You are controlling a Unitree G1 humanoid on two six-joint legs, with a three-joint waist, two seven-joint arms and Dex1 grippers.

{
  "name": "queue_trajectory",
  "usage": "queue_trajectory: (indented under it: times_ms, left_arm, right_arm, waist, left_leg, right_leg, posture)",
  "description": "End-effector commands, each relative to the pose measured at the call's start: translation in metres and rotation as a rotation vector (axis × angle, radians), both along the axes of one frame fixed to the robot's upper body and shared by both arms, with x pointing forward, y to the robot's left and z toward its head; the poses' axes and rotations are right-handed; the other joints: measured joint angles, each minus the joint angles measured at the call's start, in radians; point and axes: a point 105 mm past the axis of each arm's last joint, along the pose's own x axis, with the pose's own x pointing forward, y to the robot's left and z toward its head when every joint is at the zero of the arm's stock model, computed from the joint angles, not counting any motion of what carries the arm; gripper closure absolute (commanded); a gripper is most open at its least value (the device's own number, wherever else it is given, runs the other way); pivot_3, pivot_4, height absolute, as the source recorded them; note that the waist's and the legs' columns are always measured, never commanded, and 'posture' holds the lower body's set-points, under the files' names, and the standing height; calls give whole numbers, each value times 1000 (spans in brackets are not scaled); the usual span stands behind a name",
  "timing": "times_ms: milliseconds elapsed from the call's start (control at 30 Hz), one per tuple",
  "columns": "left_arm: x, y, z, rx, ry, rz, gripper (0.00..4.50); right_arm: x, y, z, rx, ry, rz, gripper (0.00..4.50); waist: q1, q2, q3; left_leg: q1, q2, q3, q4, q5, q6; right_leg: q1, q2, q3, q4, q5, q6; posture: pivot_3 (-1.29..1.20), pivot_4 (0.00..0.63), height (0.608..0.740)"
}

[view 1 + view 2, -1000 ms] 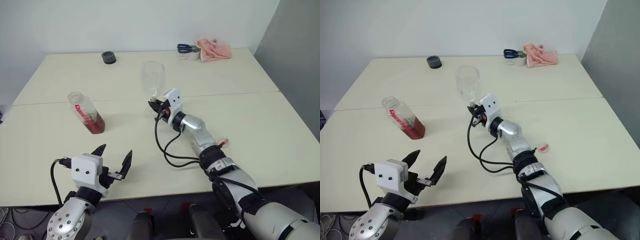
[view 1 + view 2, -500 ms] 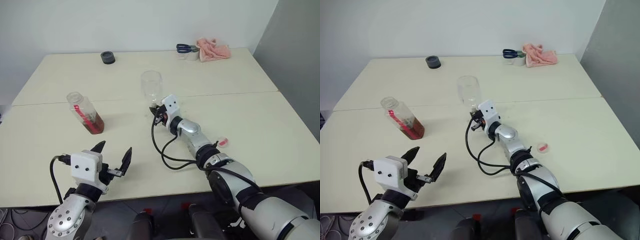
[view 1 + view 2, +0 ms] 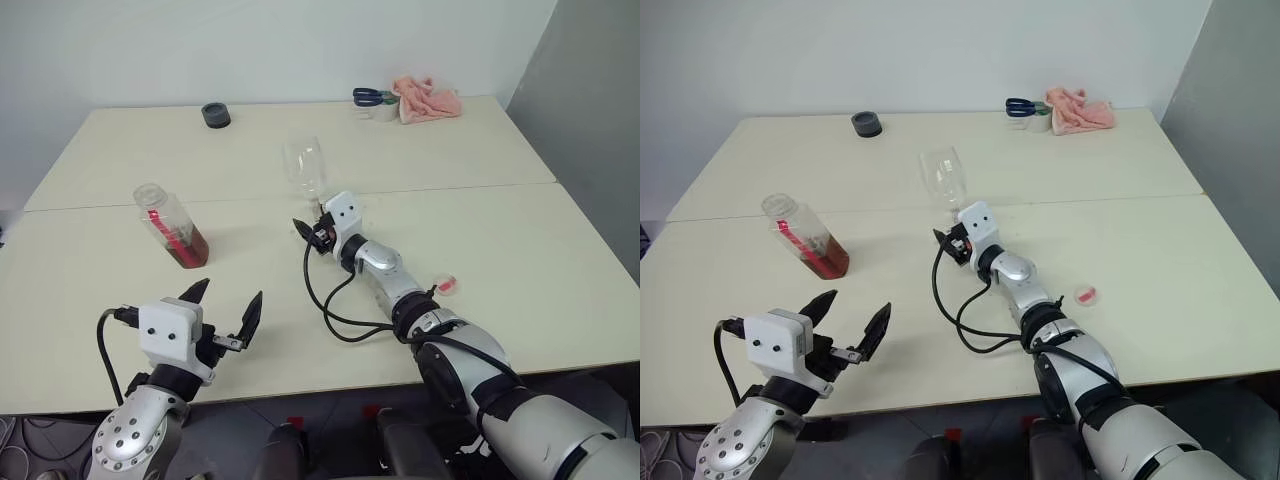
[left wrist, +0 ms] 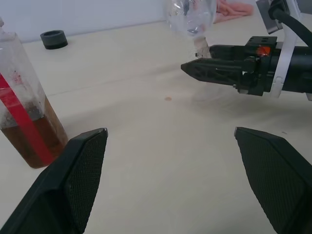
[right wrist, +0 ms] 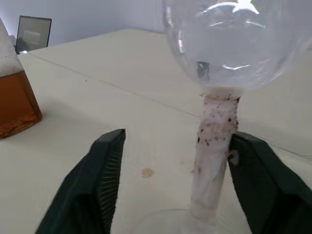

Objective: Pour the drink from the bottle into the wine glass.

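The right gripper (image 5: 168, 187) now has its fingers (image 5: 105, 170) spread on either side of the wine glass (image 3: 305, 168) stem; a moment ago they were pinched on that stem with the glass carried higher. The gripper sits low at the middle of the surface (image 3: 520, 250), and the glass is tipped to the left, its empty bowl rising just beyond the fingers. From the right wrist view the stem runs between the two fingers, apart from the left one and close by the right one. So the glass has just been let go but is not yet upright, which I take as the placing step unfinished.

The left gripper (image 3: 222, 318) hangs at the near left edge with its fingers spread wide and nothing between them, as it did a second ago. The bottle (image 3: 172, 226) stands to the left of the glass, well apart from it, leaning a little, uncapped, with the reddish-brown drink (image 3: 188, 248) filling its lower part. Pouring has not begun; setting the glass upright looks like the next need.
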Motion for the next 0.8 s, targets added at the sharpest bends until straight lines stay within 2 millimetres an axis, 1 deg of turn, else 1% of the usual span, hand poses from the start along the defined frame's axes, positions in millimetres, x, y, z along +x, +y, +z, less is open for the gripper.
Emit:
queue_trajectory:
  times_ms: [33, 100, 167, 200, 233, 300, 433, 500, 600, 667, 800]
  left_arm:
    - [1, 3, 6, 17, -31, -1, 0]
    - [1, 4, 6, 19, -31, 0, 0]
    - [1, 5, 5, 21, -31, -1, 0]
    - [1, 5, 5, 24, -31, -1, 0]
    - [1, 7, 5, 26, -30, 1, 0]
    - [-1, 9, 4, 30, -26, 5, 0]
    - [-2, 13, 3, 36, -24, 17, 0]
    - [-1, 13, 1, 36, -23, 19, 0]
    - [0, 12, 0, 33, -24, 18, 0]
    - [1, 11, -1, 38, -25, 13, 0]
    - [3, 10, 0, 41, -33, 9, 0]
  right_arm:
    - [-4, 7, 1, 9, -11, 21, 14]
    - [-3, 5, -5, -13, 6, 8, 14]
    - [-8, 7, -27, -123, 70, 44, 14]
    - [-8, 5, -36, -167, 89, 35, 14]
    - [-6, 0, -40, -170, 118, 0, 206]
    - [2, -8, -37, -145, 136, -59, 649]
    - [18, -24, -6, -66, 101, -91, 2060]
    - [23, -31, 2, -56, 93, -119, 2766]
    - [26, -33, 12, -43, 66, -117, 3825]
    - [26, -31, 15, -42, 59, -112, 4461]
    - [24, -25, 17, -36, 56, -96, 4461]
  waist:
    - [0, 0, 0]
    - [0, 0, 0]
    - [0, 0, 0]
    - [0, 0, 0]
    - [0, 0, 0]
    - [0, 0, 0]
    - [3, -1, -1]
    - [4, -1, -1]
    - [1, -1, -1]
    - [-3, -1, -1]
    - [-5, -1, -1]
  left_leg:
    - [0, 0, 0, 0, 0, 0]
    - [0, 0, 0, 0, 0, 0]
    - [0, 0, 0, 0, 0, 0]
    - [0, 0, 0, 0, 0, 0]
    - [0, 0, 0, 0, 0, 0]
    - [0, 0, 0, 0, 0, 0]
    - [1, -1, -1, 0, 0, 0]
    - [0, -1, -1, 0, 0, 0]
    - [0, -1, 0, 0, 0, 0]
    - [0, 0, -1, -1, 0, 0]
    - [1, 1, 0, -1, 0, 0]
  right_leg:
    - [0, 0, 0, 0, 0, 0]
    - [0, 0, 0, 0, 0, 0]
    - [0, 0, 0, 0, 0, 0]
    - [0, 0, 0, 0, 0, 0]
    - [0, 0, 0, 0, 0, 0]
    - [0, 0, 0, 0, 0, 0]
    - [1, 0, 0, 0, 0, 0]
    - [1, 0, -1, 0, 0, 0]
    - [1, 0, 0, -1, 0, 0]
    - [0, 0, 0, -1, 0, 0]
    - [0, 1, 0, 0, 0, 0]
  posture:
    - [0, 150, 740]
    - [0, 150, 740]
    - [0, 150, 740]
    - [0, 150, 740]
    - [0, 150, 740]
    - [0, 150, 740]
    - [0, 150, 740]
    - [0, 150, 740]
    - [0, 150, 740]
    - [0, 150, 740]
    - [0, 150, 740]
